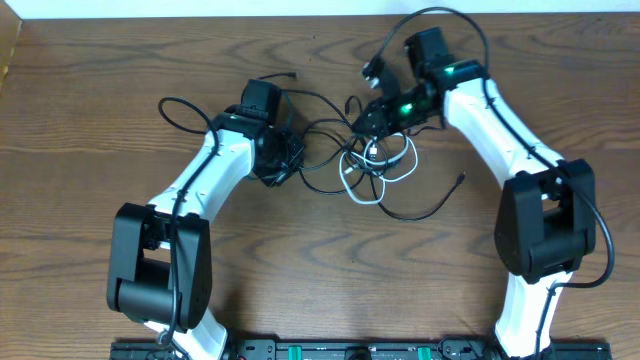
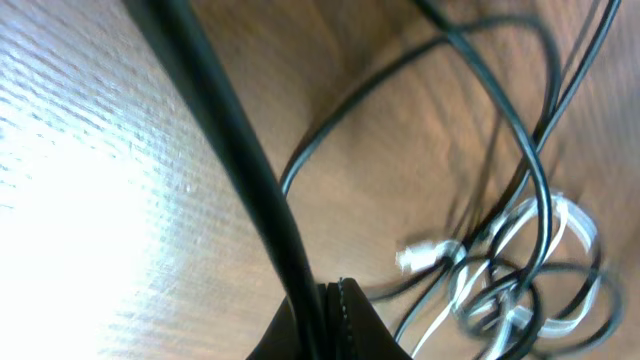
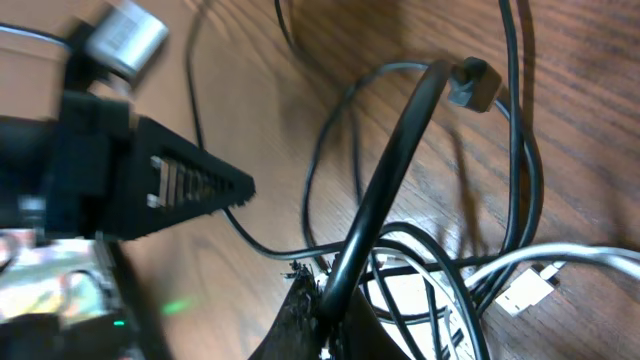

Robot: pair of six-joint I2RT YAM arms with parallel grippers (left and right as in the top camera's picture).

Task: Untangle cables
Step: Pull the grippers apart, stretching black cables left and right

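Observation:
The cables [image 1: 375, 165] lie as a tangle of thin black cords with one white cable [image 1: 385, 172] looped through them, at the table's back centre. My left gripper [image 1: 283, 160] sits just left of the tangle, shut on a black cable [image 2: 230, 130] that runs up and left from its fingertips [image 2: 345, 305]. My right gripper [image 1: 368, 122] is over the tangle's top edge. It is shut on another black cable [image 3: 395, 170], which arches up to a small plug [image 3: 475, 85]. The white cable [image 3: 560, 260] and its plug [image 3: 528, 288] lie just in front of that gripper [image 3: 335, 300].
A black cable loop [image 1: 178, 110] trails to the left behind the left arm. Another loose black end [image 1: 458, 181] lies right of the tangle. The left gripper shows at the left of the right wrist view. The table's back edge [image 1: 320, 16] is close.

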